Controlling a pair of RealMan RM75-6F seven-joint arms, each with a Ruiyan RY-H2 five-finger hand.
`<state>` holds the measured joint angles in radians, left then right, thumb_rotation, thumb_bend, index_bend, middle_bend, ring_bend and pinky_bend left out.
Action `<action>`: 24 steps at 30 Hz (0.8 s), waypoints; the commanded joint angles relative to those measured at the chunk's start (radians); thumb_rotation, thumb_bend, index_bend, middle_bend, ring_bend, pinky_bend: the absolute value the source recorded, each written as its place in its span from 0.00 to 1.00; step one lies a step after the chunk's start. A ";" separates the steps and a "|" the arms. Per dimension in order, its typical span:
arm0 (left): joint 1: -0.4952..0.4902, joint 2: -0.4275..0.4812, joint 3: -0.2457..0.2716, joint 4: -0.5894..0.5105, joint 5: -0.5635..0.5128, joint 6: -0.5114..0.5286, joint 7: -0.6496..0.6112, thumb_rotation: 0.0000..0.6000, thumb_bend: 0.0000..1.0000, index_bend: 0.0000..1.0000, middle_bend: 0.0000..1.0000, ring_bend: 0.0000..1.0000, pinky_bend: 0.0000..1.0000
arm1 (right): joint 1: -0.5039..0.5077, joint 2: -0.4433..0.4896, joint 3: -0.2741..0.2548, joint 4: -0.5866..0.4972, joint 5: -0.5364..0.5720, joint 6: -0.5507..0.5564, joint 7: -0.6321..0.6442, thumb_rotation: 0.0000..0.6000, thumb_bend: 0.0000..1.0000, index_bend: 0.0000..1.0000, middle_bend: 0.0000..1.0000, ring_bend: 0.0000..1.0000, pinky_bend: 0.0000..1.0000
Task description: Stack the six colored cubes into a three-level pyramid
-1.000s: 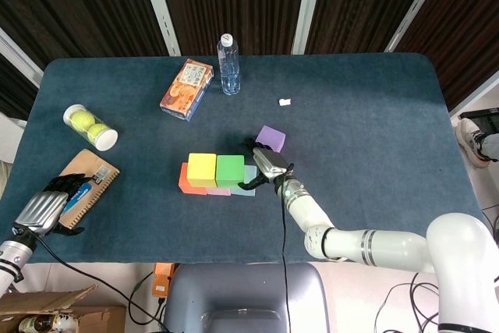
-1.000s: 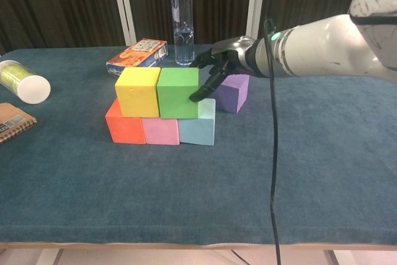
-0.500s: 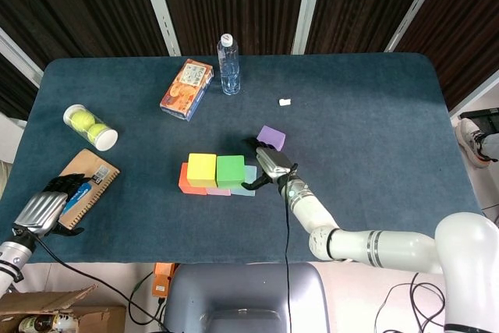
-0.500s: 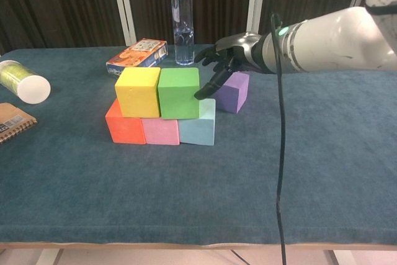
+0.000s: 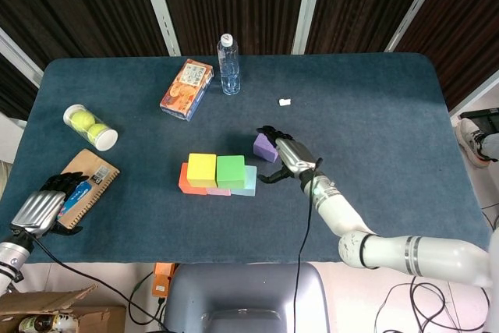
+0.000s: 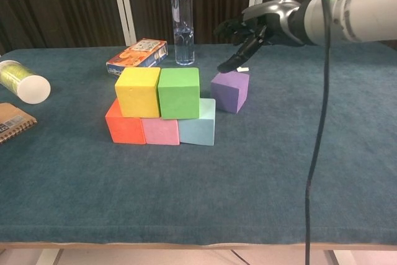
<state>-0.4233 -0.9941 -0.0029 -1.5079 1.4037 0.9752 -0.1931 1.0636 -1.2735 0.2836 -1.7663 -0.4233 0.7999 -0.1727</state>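
Two levels of the pyramid stand near the middle of the table (image 5: 374,115): an orange cube (image 6: 124,127), a pink cube (image 6: 160,131) and a light blue cube (image 6: 197,128) sit side by side in a row; a yellow cube (image 6: 138,91) and a green cube (image 6: 179,92) rest on top of them, touching each other; the purple cube (image 6: 229,90) sits alone on the cloth just beside the light blue one, on the far right side of the stack; the right hand (image 6: 260,26) hovers above and slightly behind it, fingers spread apart and angled down, holding nothing and not touching the cube; the left hand (image 5: 45,207) hovers at the near left edge of the table over a notebook (image 5: 87,177), fingers loosely curled, and whether anything is in them I cannot tell; a tube of tennis balls (image 5: 90,128), a snack box (image 5: 186,89) and a water bottle (image 5: 228,64) lie further back.
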 commanded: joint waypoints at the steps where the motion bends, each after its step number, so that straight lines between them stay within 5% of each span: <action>1: 0.001 0.002 0.000 -0.003 0.002 0.002 0.000 1.00 0.11 0.12 0.06 0.00 0.07 | -0.049 0.062 -0.007 -0.049 -0.055 -0.001 0.030 1.00 0.16 0.05 0.00 0.00 0.00; 6: 0.004 0.002 0.002 -0.005 0.002 0.004 0.006 1.00 0.11 0.12 0.06 0.00 0.07 | -0.105 0.119 -0.053 -0.093 -0.142 -0.028 0.046 1.00 0.16 0.17 0.00 0.00 0.00; 13: 0.023 0.003 0.008 -0.019 0.035 0.049 0.003 1.00 0.12 0.12 0.06 0.00 0.07 | -0.158 0.148 -0.083 -0.122 -0.257 -0.043 0.078 1.00 0.20 0.21 0.00 0.00 0.00; 18: 0.015 -0.001 0.004 -0.041 0.026 0.041 0.039 1.00 0.12 0.12 0.06 0.00 0.07 | -0.140 0.045 -0.094 -0.095 -0.256 0.076 -0.004 1.00 0.17 0.14 0.00 0.00 0.00; 24: 0.012 -0.012 0.005 -0.056 0.013 0.029 0.078 1.00 0.12 0.12 0.06 0.00 0.07 | -0.038 -0.155 -0.033 -0.043 -0.106 0.214 -0.133 1.00 0.16 0.11 0.00 0.00 0.00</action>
<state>-0.4120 -1.0049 0.0018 -1.5626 1.4178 1.0051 -0.1166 0.9736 -1.3475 0.2200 -1.8379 -0.5971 0.9466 -0.2401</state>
